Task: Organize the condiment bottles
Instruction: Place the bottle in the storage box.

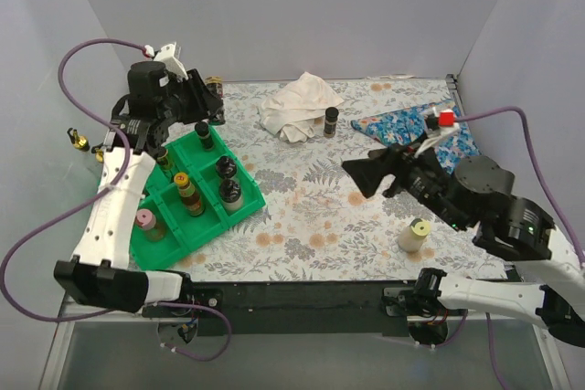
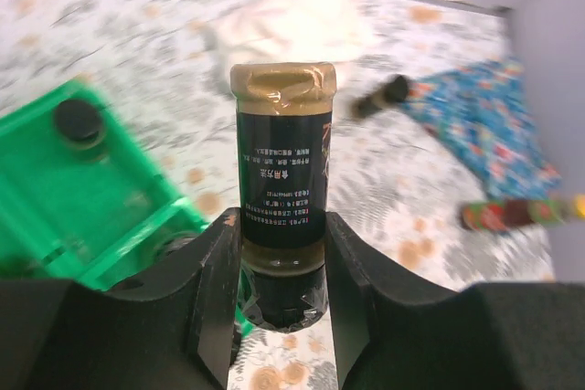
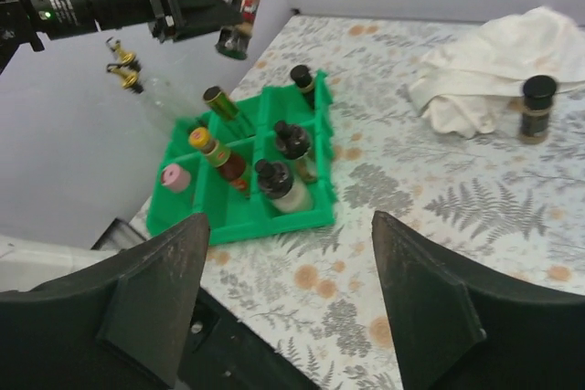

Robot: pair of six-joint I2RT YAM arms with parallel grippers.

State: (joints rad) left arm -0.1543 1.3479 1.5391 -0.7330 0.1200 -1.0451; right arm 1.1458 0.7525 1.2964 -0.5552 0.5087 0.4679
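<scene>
The left gripper (image 2: pixel 281 258) is clamped on a dark bottle (image 2: pixel 281 180) with a tan cap, lifted in the air by the far end of the green tray (image 1: pixel 196 233). Several other bottles (image 1: pixel 225 168) stand in the tray's compartments. The right gripper (image 3: pixel 291 226) hangs wide and empty over the table. Near that arm stands a cream bottle (image 1: pixel 414 236), and a black-capped jar (image 1: pixel 331 121) stands just beside the white cloth (image 1: pixel 297 102).
</scene>
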